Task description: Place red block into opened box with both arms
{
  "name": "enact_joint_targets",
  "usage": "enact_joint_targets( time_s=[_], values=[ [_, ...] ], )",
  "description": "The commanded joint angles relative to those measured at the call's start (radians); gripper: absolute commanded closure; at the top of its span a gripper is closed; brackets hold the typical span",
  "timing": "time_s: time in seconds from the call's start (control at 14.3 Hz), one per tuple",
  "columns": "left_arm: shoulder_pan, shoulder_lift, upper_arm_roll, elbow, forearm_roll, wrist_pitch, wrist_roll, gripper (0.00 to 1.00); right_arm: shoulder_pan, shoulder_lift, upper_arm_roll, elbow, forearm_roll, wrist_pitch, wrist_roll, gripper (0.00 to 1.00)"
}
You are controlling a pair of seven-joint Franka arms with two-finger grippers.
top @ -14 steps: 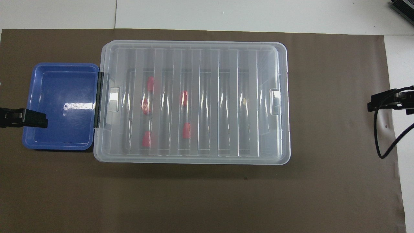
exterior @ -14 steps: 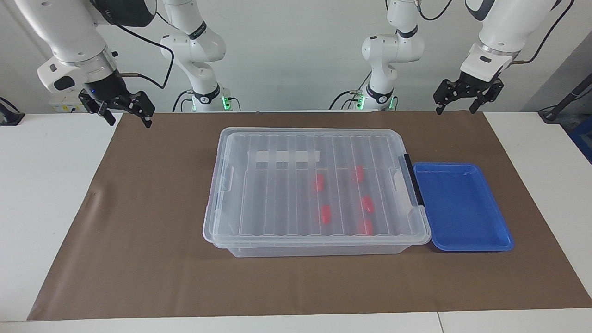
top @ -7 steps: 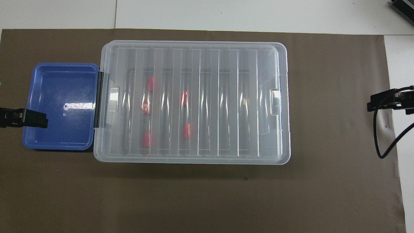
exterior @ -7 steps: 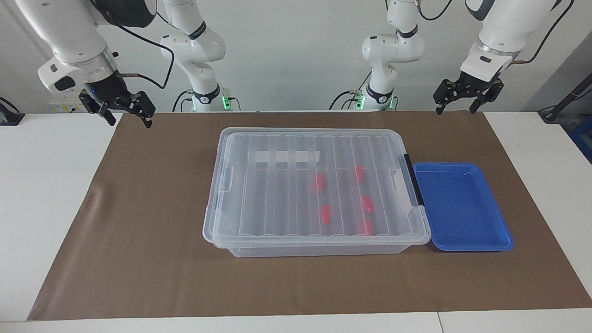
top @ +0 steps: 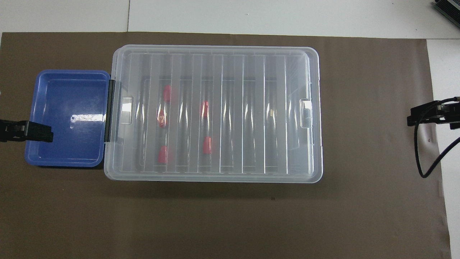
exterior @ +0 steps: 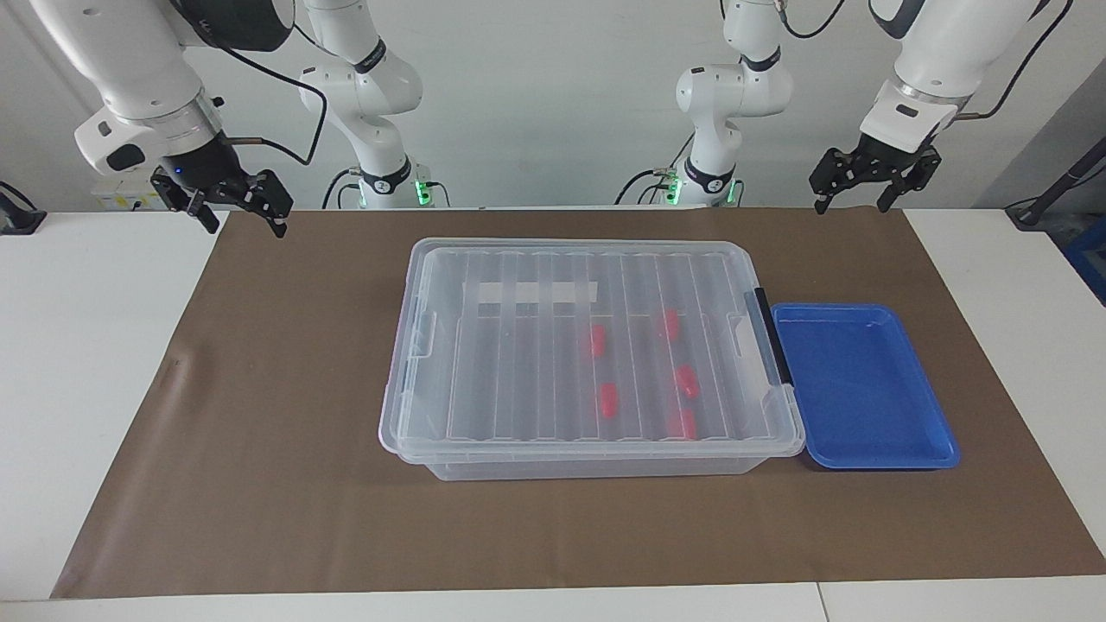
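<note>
Brown mat (exterior: pixel 285 415) laid over white table. Box (exterior: pixel 587 259) lidded; red blocks (exterior: pixel 609 400) seen inside under lid. Left gripper (exterior: pixel 871 183) and right gripper (exterior: pixel 232 200) raised, spread, nothing held. Risk judged: uneven two-arm lift could tilt lid, drag box against blue tray (exterior: pixel 864 389).

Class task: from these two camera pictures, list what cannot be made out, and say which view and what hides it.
- Five small red plastic blocks: exact shape, both views; the ribbed clear lid of the large clear plastic storage box smears them.
- Left gripper: overhead view, cut off by the picture edge.
- Right gripper: overhead view, likewise cut off.
</note>
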Motion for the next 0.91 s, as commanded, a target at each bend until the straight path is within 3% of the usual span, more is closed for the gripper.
enact_joint_targets(
  time_s=[0.0, 0.84],
  values=[
    [-0.011, -0.019, 0.009, -0.016, -0.012, 0.011, -0.005, 0.0, 0.015, 0.0, -0.001, 0.007, -0.021, -0.017, 0.015, 0.0],
    [-0.011, -0.019, 0.009, -0.016, -0.012, 0.012, -0.005, 0.0, 0.043, -0.002, 0.004, 0.007, -0.03, -0.002, 0.019, 0.0]
  ],
)
